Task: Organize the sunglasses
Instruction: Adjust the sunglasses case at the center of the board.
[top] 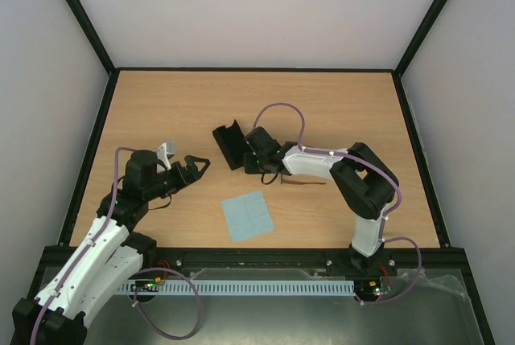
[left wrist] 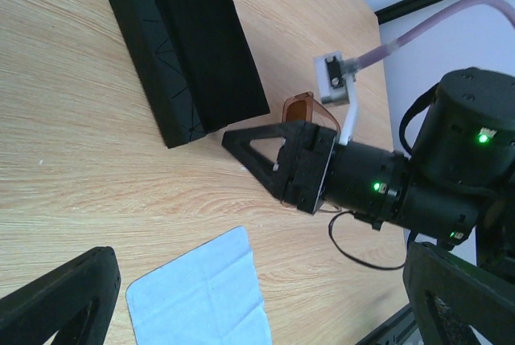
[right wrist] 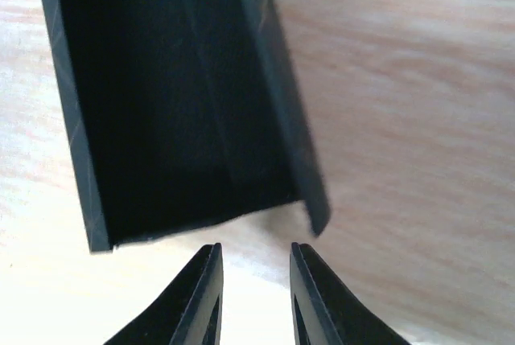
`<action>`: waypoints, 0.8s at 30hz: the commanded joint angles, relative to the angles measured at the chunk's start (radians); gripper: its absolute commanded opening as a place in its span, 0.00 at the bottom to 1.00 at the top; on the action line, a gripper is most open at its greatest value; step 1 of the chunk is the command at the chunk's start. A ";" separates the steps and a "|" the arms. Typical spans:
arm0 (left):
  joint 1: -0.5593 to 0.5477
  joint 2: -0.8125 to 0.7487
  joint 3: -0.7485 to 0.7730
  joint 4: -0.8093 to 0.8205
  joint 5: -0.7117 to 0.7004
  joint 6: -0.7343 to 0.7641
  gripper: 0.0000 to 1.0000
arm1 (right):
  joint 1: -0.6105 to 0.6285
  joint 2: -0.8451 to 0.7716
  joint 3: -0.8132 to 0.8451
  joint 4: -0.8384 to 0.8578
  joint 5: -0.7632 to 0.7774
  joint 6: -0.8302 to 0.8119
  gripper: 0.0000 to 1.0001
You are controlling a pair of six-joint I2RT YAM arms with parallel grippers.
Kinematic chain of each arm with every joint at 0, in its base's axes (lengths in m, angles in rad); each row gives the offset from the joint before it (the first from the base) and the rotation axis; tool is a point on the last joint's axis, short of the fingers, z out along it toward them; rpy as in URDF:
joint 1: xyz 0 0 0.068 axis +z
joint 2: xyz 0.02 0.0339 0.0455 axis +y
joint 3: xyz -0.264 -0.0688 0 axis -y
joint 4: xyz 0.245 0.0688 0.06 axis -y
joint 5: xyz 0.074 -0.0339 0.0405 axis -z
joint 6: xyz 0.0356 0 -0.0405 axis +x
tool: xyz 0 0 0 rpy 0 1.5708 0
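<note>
The sunglasses (top: 310, 182) lie on the table beside my right arm's wrist; only a thin brown temple arm shows. In the left wrist view one amber-brown lens (left wrist: 304, 109) peeks out behind the right gripper. The black case (top: 228, 145) lies open at mid-table and also shows in the left wrist view (left wrist: 185, 47) and the right wrist view (right wrist: 177, 104). My right gripper (top: 251, 154) (right wrist: 253, 281) is open and empty, its tips just short of the case's near end. My left gripper (top: 198, 166) (left wrist: 257, 313) is open and empty, left of the case, above the table.
A light blue square cloth (top: 248, 216) (left wrist: 201, 297) lies flat on the wooden table (top: 338, 112) in front of the case, between the two arms. Black frame rails border the table on all sides.
</note>
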 commanded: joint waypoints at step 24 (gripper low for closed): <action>0.011 -0.027 0.028 -0.036 0.026 0.016 0.99 | -0.148 0.174 0.347 -0.146 0.142 -0.134 0.25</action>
